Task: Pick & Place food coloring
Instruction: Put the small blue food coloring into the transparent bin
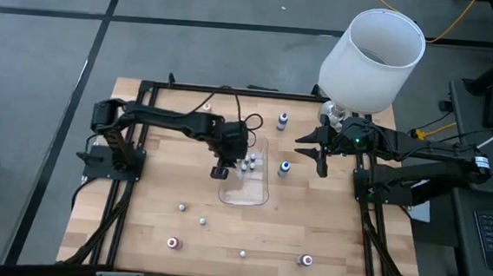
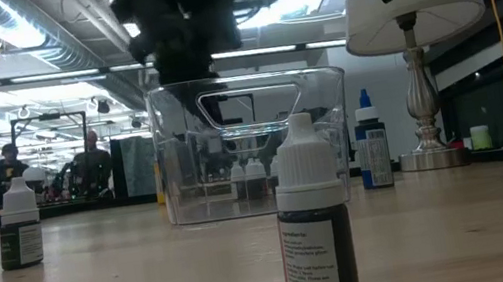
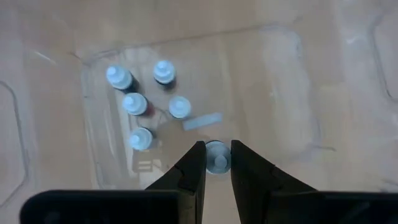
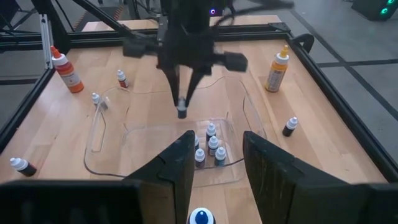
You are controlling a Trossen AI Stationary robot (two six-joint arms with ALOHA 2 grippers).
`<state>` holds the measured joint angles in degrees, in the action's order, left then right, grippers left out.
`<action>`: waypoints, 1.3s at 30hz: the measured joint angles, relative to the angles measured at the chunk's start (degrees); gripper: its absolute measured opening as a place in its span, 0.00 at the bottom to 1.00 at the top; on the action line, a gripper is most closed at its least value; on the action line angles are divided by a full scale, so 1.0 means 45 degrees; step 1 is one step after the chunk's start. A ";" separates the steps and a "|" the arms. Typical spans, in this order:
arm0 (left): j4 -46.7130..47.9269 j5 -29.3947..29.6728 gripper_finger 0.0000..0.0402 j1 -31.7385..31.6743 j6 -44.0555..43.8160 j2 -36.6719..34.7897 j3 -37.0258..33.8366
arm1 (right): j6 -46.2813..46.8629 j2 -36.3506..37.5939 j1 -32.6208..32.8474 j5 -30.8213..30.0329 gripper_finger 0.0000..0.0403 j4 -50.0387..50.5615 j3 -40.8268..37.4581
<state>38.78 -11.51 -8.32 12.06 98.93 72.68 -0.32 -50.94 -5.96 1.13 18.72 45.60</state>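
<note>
A clear plastic tray (image 1: 256,193) lies mid-table with several small white-capped food coloring bottles (image 1: 246,164) standing in its far part. My left gripper (image 1: 220,172) hangs over the tray's left part, shut on one more small bottle (image 4: 181,112). My right gripper (image 1: 316,149) waits to the right of the tray, raised above the table and open, with nothing between its fingers. Other small bottles stand loose on the wood, among them a blue-capped one (image 1: 284,168) just right of the tray. My left gripper pinches the small bottle by its white cap (image 3: 217,159) between its two fingertips. The fingers come steeply from above, pointing down. The bottle hangs upright below them, its dark body (image 4: 181,114) over the tray and clear of the tray's floor.
A lamp with a big white shade (image 1: 374,51) stands at the table's far right corner. Loose bottles dot the near part of the table (image 1: 172,242) (image 1: 307,260) (image 1: 243,253), and one stands behind the tray (image 1: 282,120). A black frame (image 1: 123,225) edges the table.
</note>
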 joint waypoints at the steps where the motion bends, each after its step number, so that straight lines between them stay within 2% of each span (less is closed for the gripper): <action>1: -0.0003 0.0001 0.14 -0.0031 -0.0038 0.0183 0.0174 | 0.0000 0.0000 0.0000 0.0000 0.34 0.0000 0.0000; 7: 0.0101 0.0321 0.14 -0.0039 -0.0228 0.1004 0.0815 | 0.0005 0.0000 0.0000 0.0000 0.34 0.0000 0.0000; 18: 0.0093 0.1428 0.14 -0.0002 -0.0725 0.1414 0.0822 | -0.0005 -0.0001 0.0000 0.0000 0.34 0.0102 0.0000; 39: -0.0247 0.1996 0.14 0.0122 -0.0977 0.1681 0.0818 | 0.0010 -0.0004 -0.0005 0.0000 0.34 0.0107 0.0000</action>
<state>37.67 -2.52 -7.77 7.66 106.50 76.36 -0.27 -50.96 -5.98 1.13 19.20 45.60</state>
